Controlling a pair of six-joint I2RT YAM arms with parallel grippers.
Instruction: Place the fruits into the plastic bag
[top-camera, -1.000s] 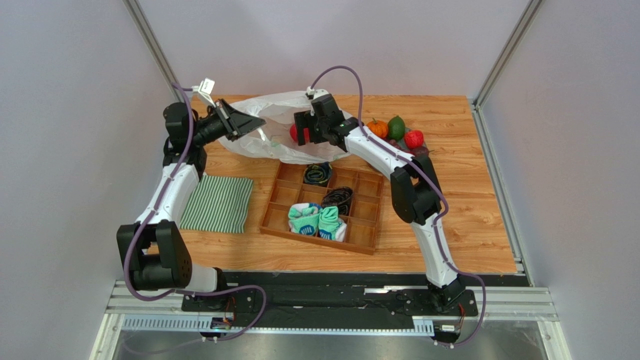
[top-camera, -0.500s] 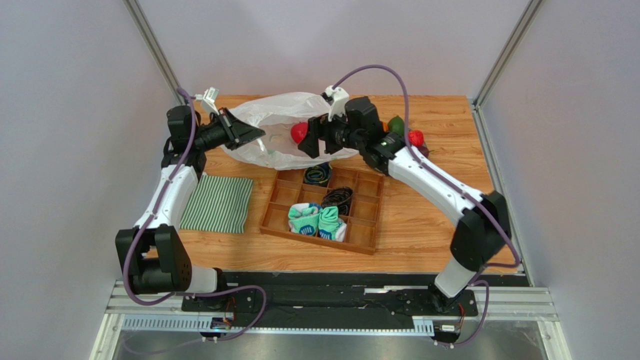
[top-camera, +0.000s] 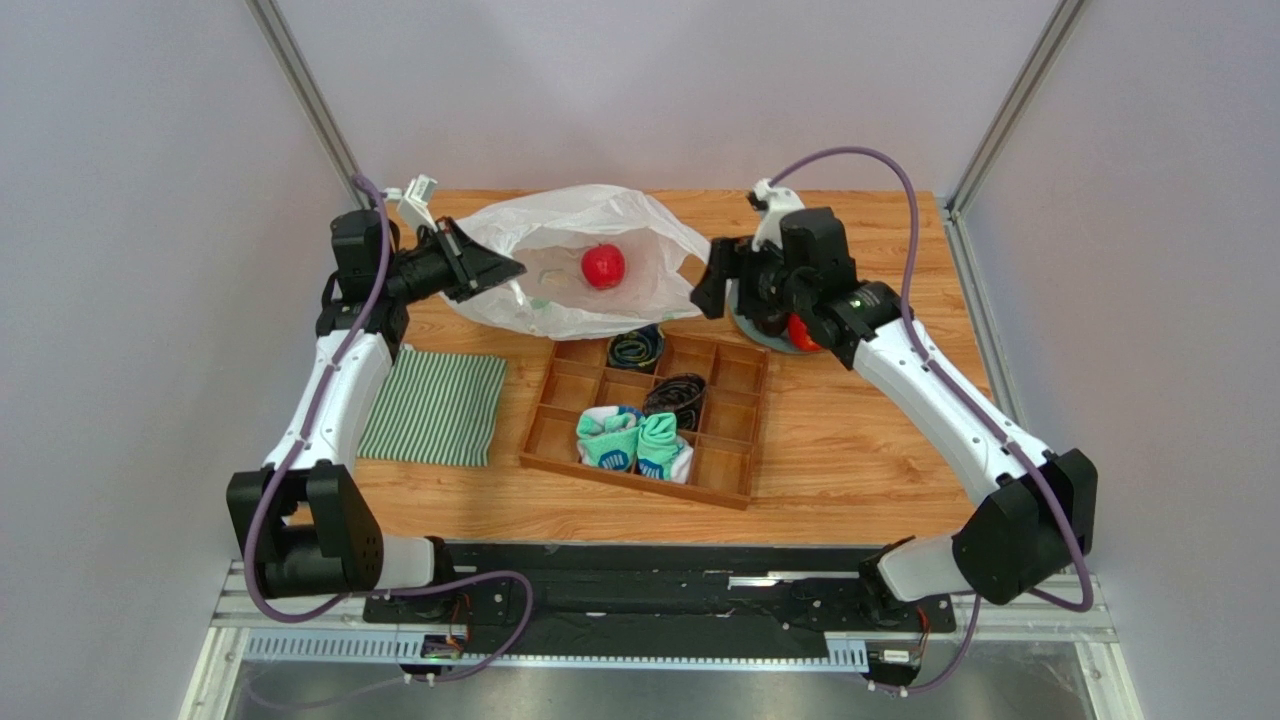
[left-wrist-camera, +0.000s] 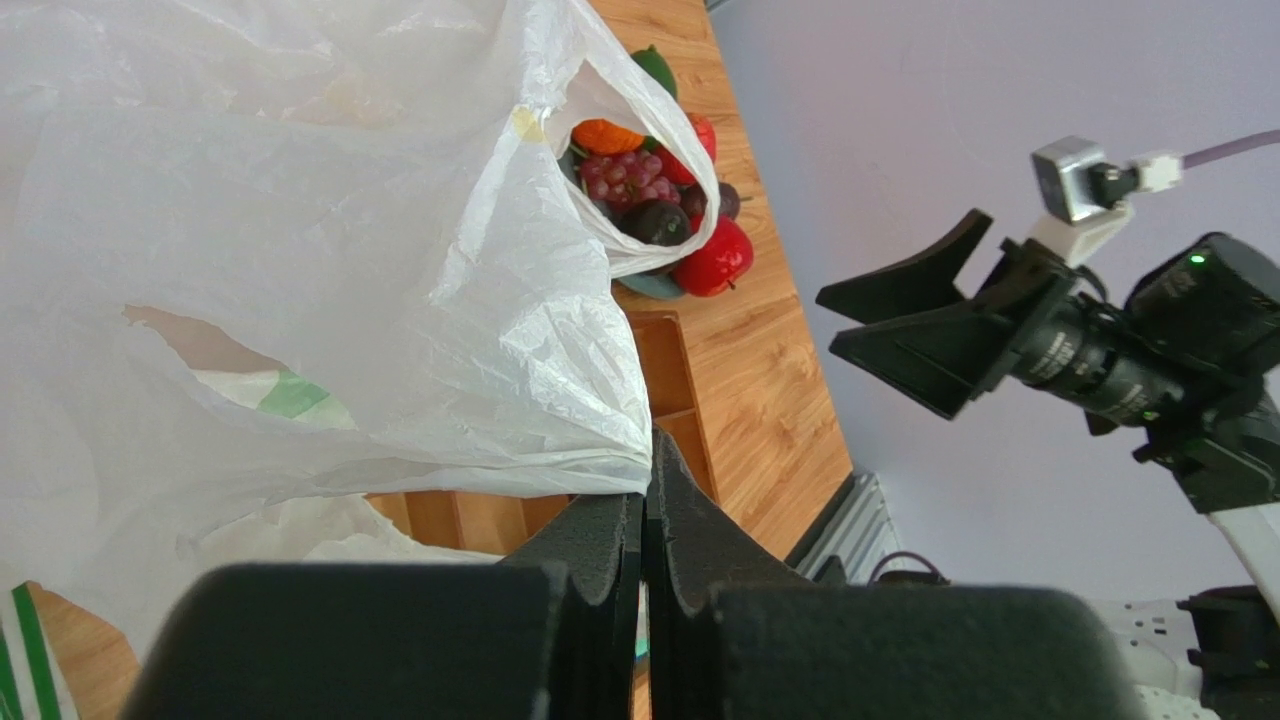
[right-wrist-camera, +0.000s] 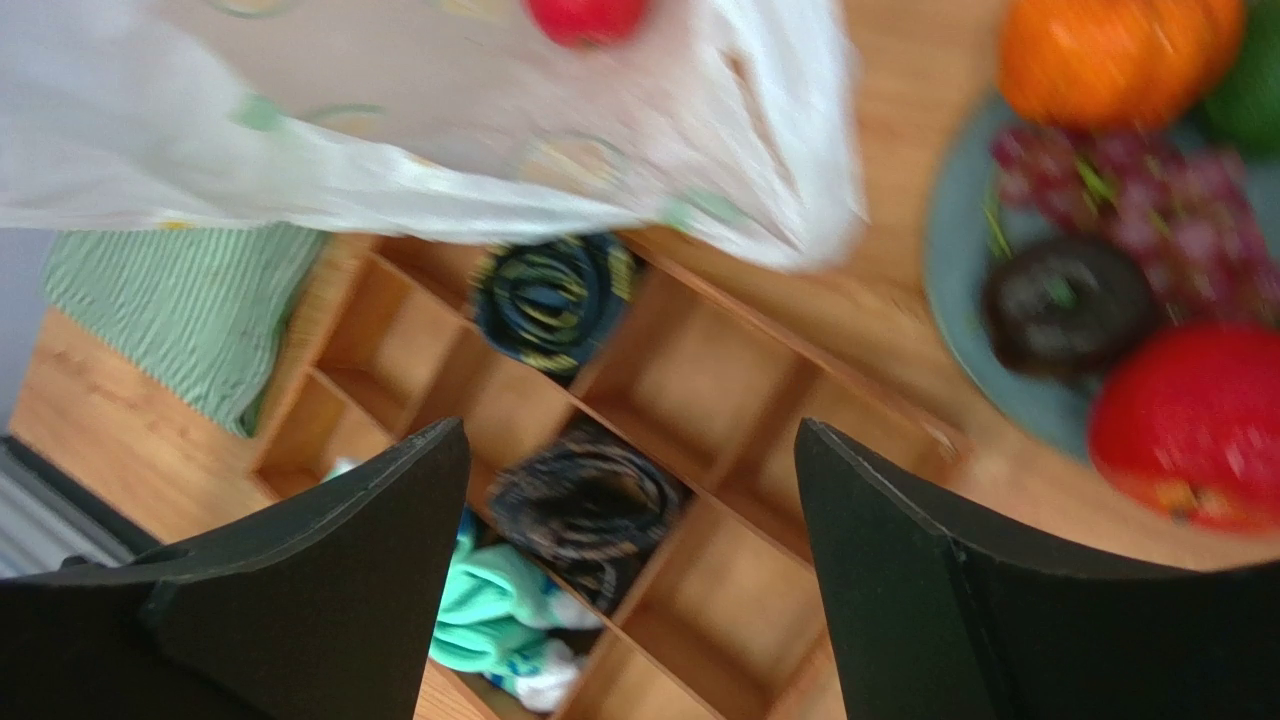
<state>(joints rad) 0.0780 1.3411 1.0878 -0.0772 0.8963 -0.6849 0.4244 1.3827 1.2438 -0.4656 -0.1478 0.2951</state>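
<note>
Over the far side of the table (top-camera: 902, 450), left gripper (left-wrist-camera: 646, 450) clenching the rim of the plastic bag (top-camera: 631, 225), right gripper (right-wrist-camera: 631, 438) hovering spread and empty beside the plated fruits (right-wrist-camera: 1067, 308), one red apple (top-camera: 603, 266) lying inside the crinkly white bag.

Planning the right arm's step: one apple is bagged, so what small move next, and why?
Probably shift the open right gripper over the red apple on the plate: it is empty, fruits remain there, and the left gripper holds the plastic bag open.
</note>
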